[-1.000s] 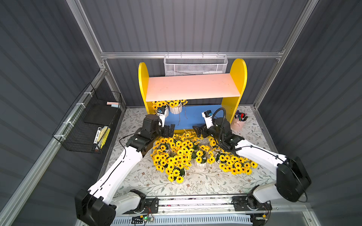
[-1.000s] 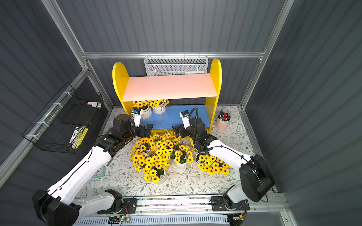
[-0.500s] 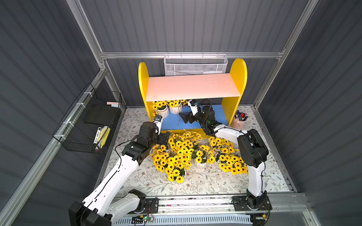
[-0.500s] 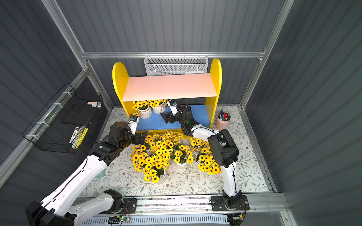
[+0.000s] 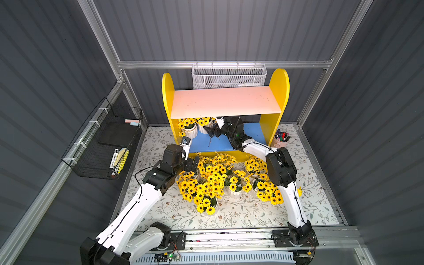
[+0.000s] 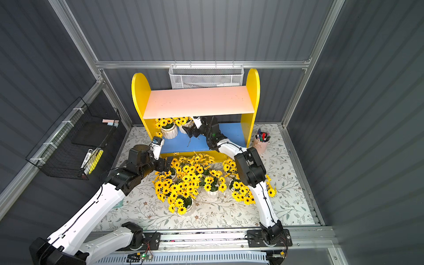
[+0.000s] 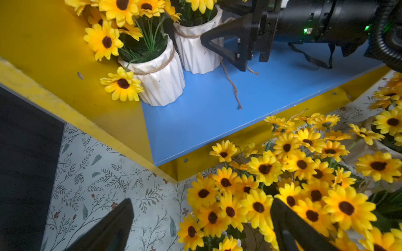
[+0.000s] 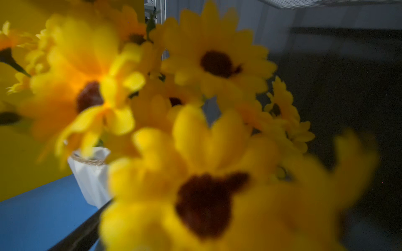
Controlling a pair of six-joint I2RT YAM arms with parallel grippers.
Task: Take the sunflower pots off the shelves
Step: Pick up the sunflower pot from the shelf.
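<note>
Right end effector [image 5: 212,132] apart, newly inside the shelves [image 5: 278,91], at two sunflower pots [image 7: 161,82] on the blue board [image 7: 206,121], left end effector [image 7: 200,228] apart, drawn back over other pots [image 5: 207,181] on the bench [image 5: 241,213], far right finger hidden, right wrist view blurred blooms

The shelves [image 5: 278,96] stand at the rear of the table [image 5: 229,218], with the mesh basket [image 5: 229,78] behind and above their upper board [image 5: 226,101], the cup of pens [image 5: 281,141] just beside their right panel and the wire basket [image 5: 107,146] well to their left on the side wall. On their lower board [image 5: 215,145] two sunflower pots [image 7: 162,84] stand side by side at the left end, the right gripper [image 5: 212,133] over the board just right of them. The remaining sunflower pots [image 5: 218,179] crowd the table directly before the shelves, the left gripper [image 5: 193,163] at that group's left edge.
</note>
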